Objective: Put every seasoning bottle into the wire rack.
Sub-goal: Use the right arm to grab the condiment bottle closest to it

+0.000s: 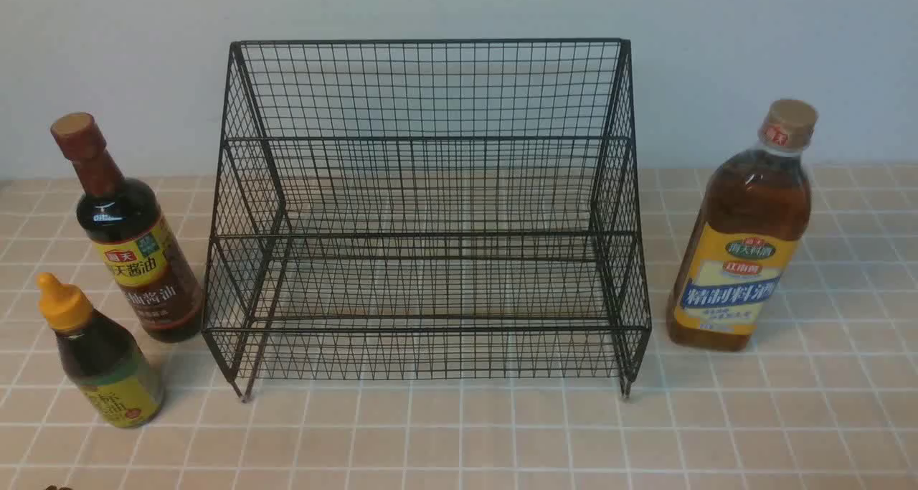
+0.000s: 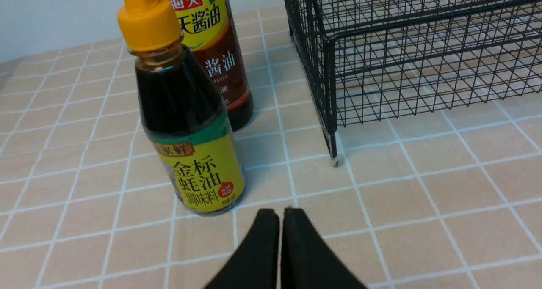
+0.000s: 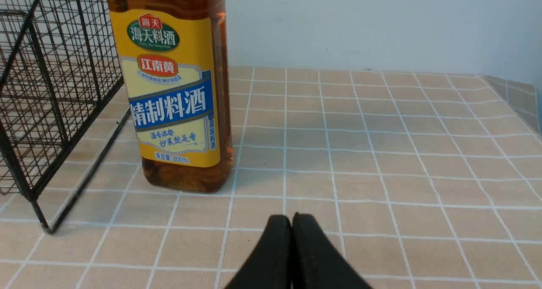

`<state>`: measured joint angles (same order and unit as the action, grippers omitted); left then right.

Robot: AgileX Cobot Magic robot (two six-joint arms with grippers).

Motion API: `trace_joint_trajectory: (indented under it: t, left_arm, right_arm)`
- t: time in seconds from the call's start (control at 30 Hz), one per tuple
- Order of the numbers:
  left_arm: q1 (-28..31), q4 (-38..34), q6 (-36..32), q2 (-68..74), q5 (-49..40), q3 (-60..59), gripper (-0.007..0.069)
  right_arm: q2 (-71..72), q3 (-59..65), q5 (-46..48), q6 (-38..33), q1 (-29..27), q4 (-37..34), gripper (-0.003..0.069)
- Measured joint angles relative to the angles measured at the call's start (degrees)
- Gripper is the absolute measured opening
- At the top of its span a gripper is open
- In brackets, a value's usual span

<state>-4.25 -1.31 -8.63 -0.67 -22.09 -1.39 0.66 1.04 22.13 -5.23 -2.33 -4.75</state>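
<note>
A grid-tiled beige tabletop [image 1: 459,440] meets a pale wall [image 1: 115,45]. The black wire-mesh rack [image 1: 430,189] stands central, with the amber bottle [image 1: 742,260] at its 3 o'clock, the long-necked bottle [image 1: 136,253] at 9 and the nozzle-capped bottle [image 1: 107,368] at 8. The left tool [image 2: 280,215] and right tool [image 3: 291,221], tapered black, are each pressed together.

In the wrist views we see the dark long-necked bottle [image 2: 222,64] half hidden behind the small bottle [image 2: 186,124], both with tops cropped, and the amber bottle [image 3: 169,90] cut off above its label.

Black wire rack [image 1: 427,217], glossy clear amber bottle [image 1: 746,239], seemingly matt tiled tabletop [image 1: 502,432]
</note>
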Motion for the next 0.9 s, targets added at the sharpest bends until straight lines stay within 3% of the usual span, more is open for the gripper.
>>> trace_joint_trajectory:
  t: [0.77,0.83,0.9]
  left_arm:
    - [0.0,0.0,0.0,0.0,0.0,0.0,-0.0007]
    - [0.0,0.0,0.0,0.0,0.0,0.0,-0.0007]
    - [0.0,0.0,0.0,0.0,0.0,0.0,-0.0007]
  right_arm:
    - [0.0,0.0,0.0,0.0,0.0,0.0,-0.0014]
    - [0.0,0.1,-1.0,0.0,0.0,-1.5,-0.0014]
    - [0.0,0.5,-4.0,0.3,0.0,-7.8,-0.0014]
